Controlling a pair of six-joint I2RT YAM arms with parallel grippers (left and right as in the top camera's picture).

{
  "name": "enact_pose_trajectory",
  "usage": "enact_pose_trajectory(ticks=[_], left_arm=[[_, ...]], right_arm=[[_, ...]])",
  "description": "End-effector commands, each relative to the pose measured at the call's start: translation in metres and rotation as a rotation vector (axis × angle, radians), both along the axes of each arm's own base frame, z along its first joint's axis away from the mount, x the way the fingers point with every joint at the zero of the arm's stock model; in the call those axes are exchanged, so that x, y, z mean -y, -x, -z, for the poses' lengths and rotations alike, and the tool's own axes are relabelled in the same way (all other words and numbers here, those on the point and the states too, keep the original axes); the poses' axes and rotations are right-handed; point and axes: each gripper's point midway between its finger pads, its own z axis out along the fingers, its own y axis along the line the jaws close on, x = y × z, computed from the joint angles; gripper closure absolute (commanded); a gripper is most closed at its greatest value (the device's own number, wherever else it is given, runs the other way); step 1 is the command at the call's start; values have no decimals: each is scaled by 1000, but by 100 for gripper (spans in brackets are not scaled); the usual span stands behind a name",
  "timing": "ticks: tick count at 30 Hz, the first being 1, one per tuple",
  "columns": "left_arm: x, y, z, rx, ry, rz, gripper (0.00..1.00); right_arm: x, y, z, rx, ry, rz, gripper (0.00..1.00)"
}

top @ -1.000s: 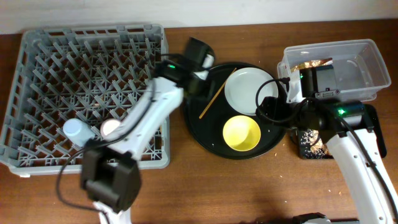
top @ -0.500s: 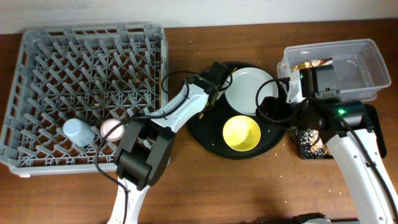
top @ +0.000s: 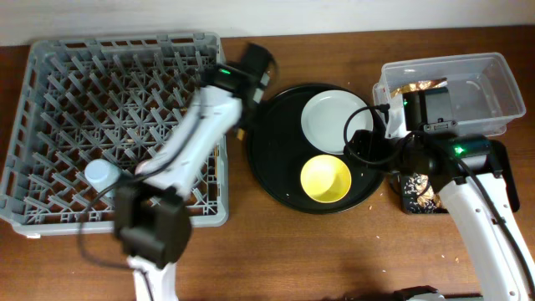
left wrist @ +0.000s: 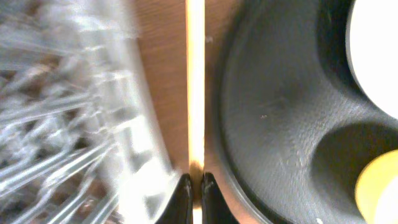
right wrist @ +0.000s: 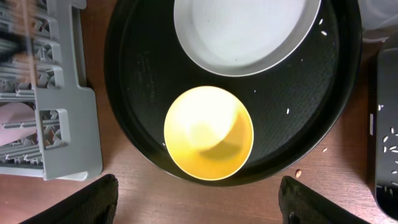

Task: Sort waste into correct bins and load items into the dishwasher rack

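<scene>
- Clearly, the left gripper [left wrist: 193, 186] is pinched tight on the pair of light wooden chopsticks [left wrist: 195, 81], taking them near the middle; only a single pale strip shows in the left wrist view, so I cannot tell whether both sticks are in the grip
- They run up the middle of that view, over the strip of brown wooden table [left wrist: 168, 74] between the large square grey plastic dishwasher rack [left wrist: 74, 124], blurred at the left, and the large round black tray [left wrist: 273, 112] at the right
- By their look the chopsticks are light, stiff and smooth, thin enough to twist or slide between the fingers; held near the middle, their free ends could catch on the rack's wall or upright pegs
- The right gripper [right wrist: 205, 202] hangs with its fingers spread wide, holding nothing, above the yellow round bowl [right wrist: 208, 132] at the lower centre of the right wrist view
- That bowl and the white round plate [top: 334, 119] lie on the round tray; both look rigid, glossy and perhaps breakable, with the bowl's rim the natural place to pinch and the flat plate offering only its thin edge
- A small light blue cup [top: 102, 176] stands in the lower left of the rack, and a pink cup [right wrist: 15, 118] shows through the lattice at the left edge of the right wrist view
</scene>
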Motion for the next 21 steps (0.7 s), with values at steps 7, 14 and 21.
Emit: enact_pose_trajectory(ticks=[7, 14, 21], left_arm=[[-81, 6, 36, -52, 8, -298, 91], [-82, 5, 35, -27, 27, -293, 82], [25, 25, -28, 33, 302, -42, 73]], right_arm=[[0, -2, -3, 14, -1, -6, 17], [0, -2, -3, 13, -1, -6, 17], [1, -2, -3, 14, -1, -5, 17]])
